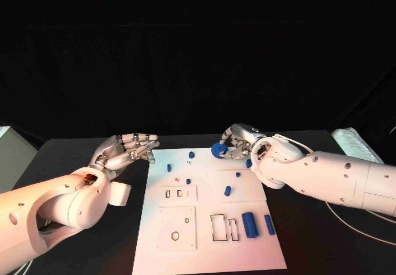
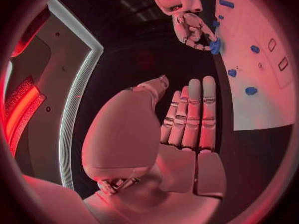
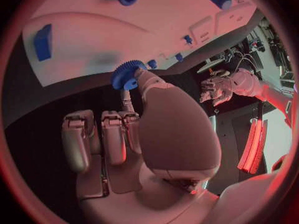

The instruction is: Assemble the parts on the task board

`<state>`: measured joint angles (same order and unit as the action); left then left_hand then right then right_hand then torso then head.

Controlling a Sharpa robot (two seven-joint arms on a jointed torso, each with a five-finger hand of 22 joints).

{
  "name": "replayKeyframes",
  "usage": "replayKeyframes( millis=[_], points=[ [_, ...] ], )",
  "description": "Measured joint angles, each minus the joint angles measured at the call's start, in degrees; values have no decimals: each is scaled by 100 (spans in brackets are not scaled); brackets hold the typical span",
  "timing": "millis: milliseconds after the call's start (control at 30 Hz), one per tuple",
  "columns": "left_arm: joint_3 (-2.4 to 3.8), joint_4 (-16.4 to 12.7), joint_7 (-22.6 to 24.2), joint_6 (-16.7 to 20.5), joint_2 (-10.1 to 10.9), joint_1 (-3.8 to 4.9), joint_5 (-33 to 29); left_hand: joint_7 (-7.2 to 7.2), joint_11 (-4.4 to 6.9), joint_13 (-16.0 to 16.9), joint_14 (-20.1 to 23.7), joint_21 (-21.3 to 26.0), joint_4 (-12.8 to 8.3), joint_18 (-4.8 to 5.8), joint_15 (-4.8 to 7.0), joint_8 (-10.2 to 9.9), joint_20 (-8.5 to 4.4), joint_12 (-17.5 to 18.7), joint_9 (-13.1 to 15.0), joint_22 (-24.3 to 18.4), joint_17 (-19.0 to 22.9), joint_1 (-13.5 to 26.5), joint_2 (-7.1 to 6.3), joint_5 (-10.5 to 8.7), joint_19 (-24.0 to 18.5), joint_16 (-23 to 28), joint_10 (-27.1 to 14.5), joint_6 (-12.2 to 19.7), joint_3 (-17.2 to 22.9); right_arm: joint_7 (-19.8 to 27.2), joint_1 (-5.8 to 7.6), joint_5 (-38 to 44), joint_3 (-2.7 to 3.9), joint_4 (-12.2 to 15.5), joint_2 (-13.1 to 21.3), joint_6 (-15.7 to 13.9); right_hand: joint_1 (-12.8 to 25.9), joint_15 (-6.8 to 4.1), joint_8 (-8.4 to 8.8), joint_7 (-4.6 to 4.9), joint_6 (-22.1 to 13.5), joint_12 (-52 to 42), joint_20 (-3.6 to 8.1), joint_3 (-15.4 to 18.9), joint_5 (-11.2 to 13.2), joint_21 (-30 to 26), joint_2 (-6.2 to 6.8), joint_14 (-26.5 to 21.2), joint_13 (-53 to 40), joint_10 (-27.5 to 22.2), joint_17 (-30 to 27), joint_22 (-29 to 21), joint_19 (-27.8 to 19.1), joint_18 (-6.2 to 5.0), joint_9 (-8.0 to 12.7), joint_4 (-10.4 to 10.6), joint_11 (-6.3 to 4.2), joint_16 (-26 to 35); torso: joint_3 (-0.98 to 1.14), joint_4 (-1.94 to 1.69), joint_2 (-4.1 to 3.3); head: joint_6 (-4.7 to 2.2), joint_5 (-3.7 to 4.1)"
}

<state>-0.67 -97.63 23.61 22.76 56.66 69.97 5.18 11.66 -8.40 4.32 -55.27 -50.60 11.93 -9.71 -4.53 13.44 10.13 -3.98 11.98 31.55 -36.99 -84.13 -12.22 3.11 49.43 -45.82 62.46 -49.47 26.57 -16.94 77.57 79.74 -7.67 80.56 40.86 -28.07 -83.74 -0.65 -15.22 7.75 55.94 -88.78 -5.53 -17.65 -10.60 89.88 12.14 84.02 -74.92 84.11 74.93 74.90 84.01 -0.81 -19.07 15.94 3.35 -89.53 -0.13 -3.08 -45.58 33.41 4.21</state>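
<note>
So the right hand (image 1: 237, 144) is pinching a small blue gear (image 1: 218, 150) between thumb and a finger, holding it just over the far edge of the white task board (image 1: 206, 240); the right wrist view shows the gear's (image 3: 126, 74) toothed rim at the fingertips, while the other fingers are lying curled beside it. The left hand (image 1: 128, 150) is sitting just off the board's far left corner over the black table (image 1: 317, 240), holding nothing, fingers held loosely apart. On the board, a blue cylinder (image 1: 249, 222) and a blue bar (image 1: 269, 224) are lying side by side near the right edge, and a few small blue pegs (image 1: 228, 191) are standing farther up.
</note>
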Motion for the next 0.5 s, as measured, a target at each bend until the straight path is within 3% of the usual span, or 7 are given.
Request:
replayKeyframes(
  millis=[200, 500],
  points=[
    [0, 6, -3, -1, -7, 0, 0, 0, 0, 0, 20, 0, 0, -1, -20, 0, 0, 0, 0, 0, 5, 0, 0, 0, 0, 0, 0, 0, 0, -28, 4, 348, 1, 160, -262, -162, 67, 0, 0, 0, 0, 0, 0, 0, 11, 0, -5, 0, 0, 0, 0, 5, 0, 0, 6, 0, 0, 0, -1, -2, 0, -1, -23],
    [0, 0, -7, -4, -17, 0, 0, 0, 0, 0, 20, 0, 0, 0, -20, 0, 0, 0, -1, -1, 5, 0, 0, 0, 0, 0, 0, 0, 0, -125, -73, 724, -28, 73, -659, -219, 90, 0, 2, -12, 11, 1, 0, 0, 12, 0, 17, 0, 1, 0, 0, 4, 0, 0, 6, 0, 0, 0, -7, -10, -9, 19, -75]
  ],
)
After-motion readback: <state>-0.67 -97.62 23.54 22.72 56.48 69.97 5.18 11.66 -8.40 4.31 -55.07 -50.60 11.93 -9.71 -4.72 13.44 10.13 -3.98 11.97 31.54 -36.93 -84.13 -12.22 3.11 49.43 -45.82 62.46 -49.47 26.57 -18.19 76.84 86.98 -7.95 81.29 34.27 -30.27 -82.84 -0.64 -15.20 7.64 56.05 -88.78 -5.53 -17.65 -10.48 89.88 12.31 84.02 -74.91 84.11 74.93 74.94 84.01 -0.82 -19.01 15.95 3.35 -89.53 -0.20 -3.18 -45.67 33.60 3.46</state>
